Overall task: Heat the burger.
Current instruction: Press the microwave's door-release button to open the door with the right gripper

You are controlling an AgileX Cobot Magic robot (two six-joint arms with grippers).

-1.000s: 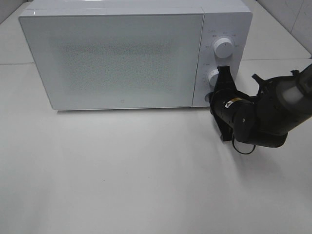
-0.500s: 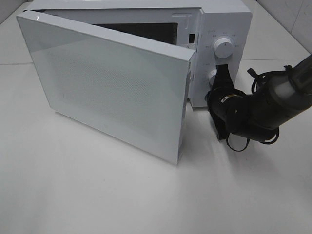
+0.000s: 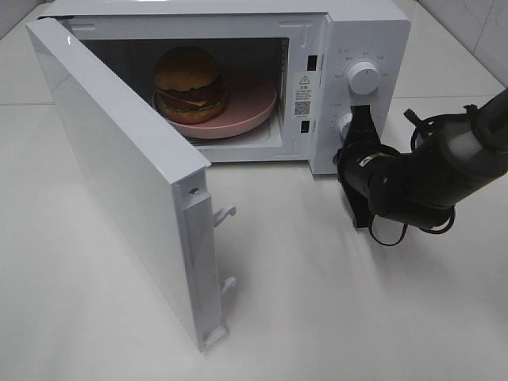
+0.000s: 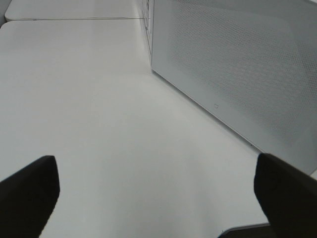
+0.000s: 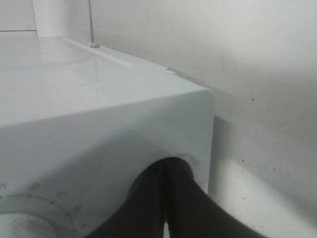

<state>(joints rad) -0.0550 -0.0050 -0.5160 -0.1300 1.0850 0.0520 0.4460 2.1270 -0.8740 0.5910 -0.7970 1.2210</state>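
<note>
Nearest, on the white counter (image 3: 317, 302), the left hand (image 4: 154, 166) hangs low with its fingers spread wide and nothing between them. It faces the outer side of the microwave's door (image 3: 119, 182). On that dotted door panel a small printed mark (image 4: 216, 105) shows, too small to read.

The door stands open toward the camera, hinged at the left, and two white latch hooks (image 3: 225, 213) stick out of its free edge. To the right, the right hand (image 3: 363, 117) has its fingers pressed together, empty, with the tips at the lower knob (image 3: 346, 125) on the control panel of the microwave (image 3: 373, 32). The upper knob (image 3: 363, 77) sits above it. Fine print rings both knobs but cannot be read.

Farther back, inside the cavity, the burger (image 3: 189, 83) rests on the left part of a pink plate (image 3: 254, 107). On the frame at the cavity's right is a sticker (image 3: 302, 95) with a warning triangle and a QR code; its words are illegible.
</note>
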